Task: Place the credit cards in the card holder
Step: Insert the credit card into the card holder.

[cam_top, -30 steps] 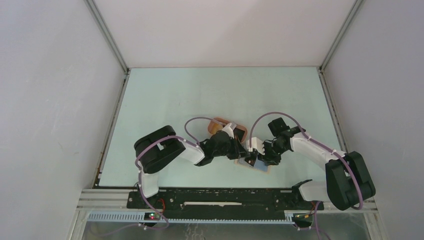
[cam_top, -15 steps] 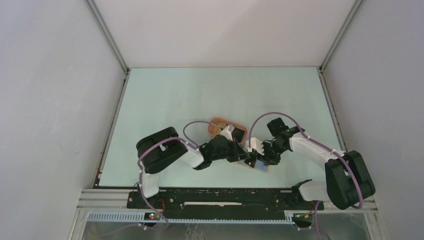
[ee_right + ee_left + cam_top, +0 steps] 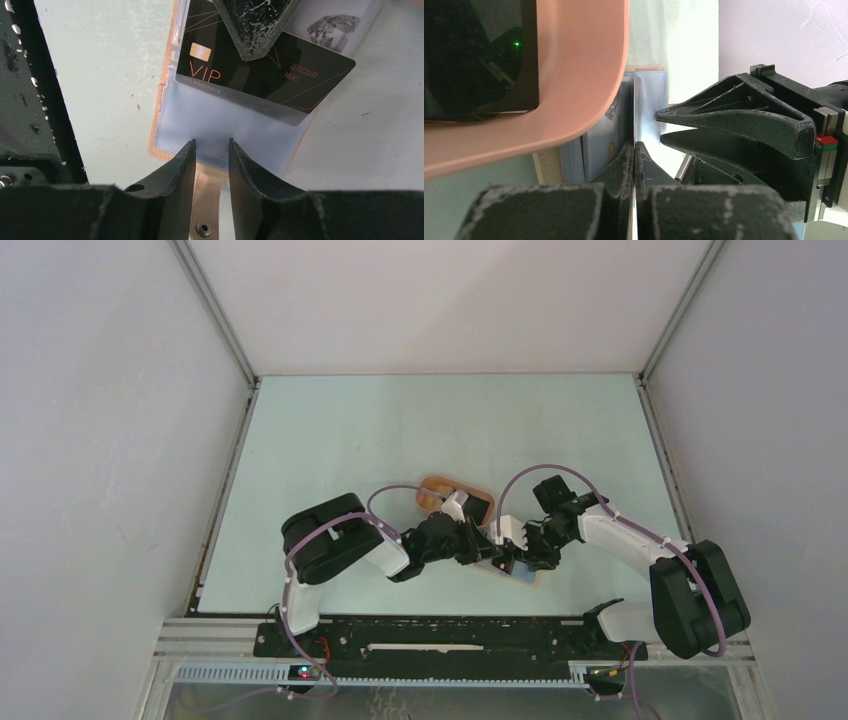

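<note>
The tan card holder [image 3: 161, 125] lies open on the table, its clear sleeve [image 3: 225, 130] up and its strap with the snap stud [image 3: 202, 229] towards the right. A black VIP credit card [image 3: 280, 75] sits partly inside the sleeve. My left gripper [image 3: 634, 150] is shut on that card, seen edge-on [image 3: 634, 100]; its fingertips [image 3: 255, 30] show in the right wrist view. My right gripper [image 3: 211, 147] is slightly open, its tips on the holder's right edge astride the strap. A grey card with a gem picture [image 3: 332, 25] lies in another sleeve. Both grippers meet over the holder [image 3: 522, 577].
The peach-orange oval tray [image 3: 574, 100] lies close beside the holder, with a glossy black card [image 3: 474, 50] in it; it also shows in the top view [image 3: 432, 483]. My right gripper's fingers [image 3: 734, 115] reach in opposite the left one. White walls enclose the table.
My left arm has shifted slightly, its gripper staying up against the right gripper. The right arm has hardly moved.
</note>
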You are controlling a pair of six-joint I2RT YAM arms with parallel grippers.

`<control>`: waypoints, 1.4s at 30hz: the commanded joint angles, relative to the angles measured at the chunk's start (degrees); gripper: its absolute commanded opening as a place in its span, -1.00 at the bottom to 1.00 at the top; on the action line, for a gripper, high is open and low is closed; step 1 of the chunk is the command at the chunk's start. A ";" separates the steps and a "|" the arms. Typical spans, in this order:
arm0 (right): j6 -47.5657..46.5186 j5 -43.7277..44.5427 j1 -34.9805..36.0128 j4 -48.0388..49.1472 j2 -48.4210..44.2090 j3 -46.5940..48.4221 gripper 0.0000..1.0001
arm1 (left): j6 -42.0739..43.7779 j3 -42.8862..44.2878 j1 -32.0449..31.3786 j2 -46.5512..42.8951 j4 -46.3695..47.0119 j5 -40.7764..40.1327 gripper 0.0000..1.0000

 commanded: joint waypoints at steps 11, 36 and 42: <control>0.71 -0.28 0.77 0.10 0.75 1.11 -0.24 | -2.28 -1.08 -1.40 2.36 3.88 -1.54 -0.98; 0.62 -3.51 -0.79 -0.99 -1.37 1.53 -0.23 | 3.70 -1.02 -2.71 -3.37 -5.39 -5.28 -0.24; 0.57 -3.89 -0.99 -1.14 -1.49 1.55 -0.23 | 6.35 0.23 -2.78 -5.17 -11.08 -6.42 -0.18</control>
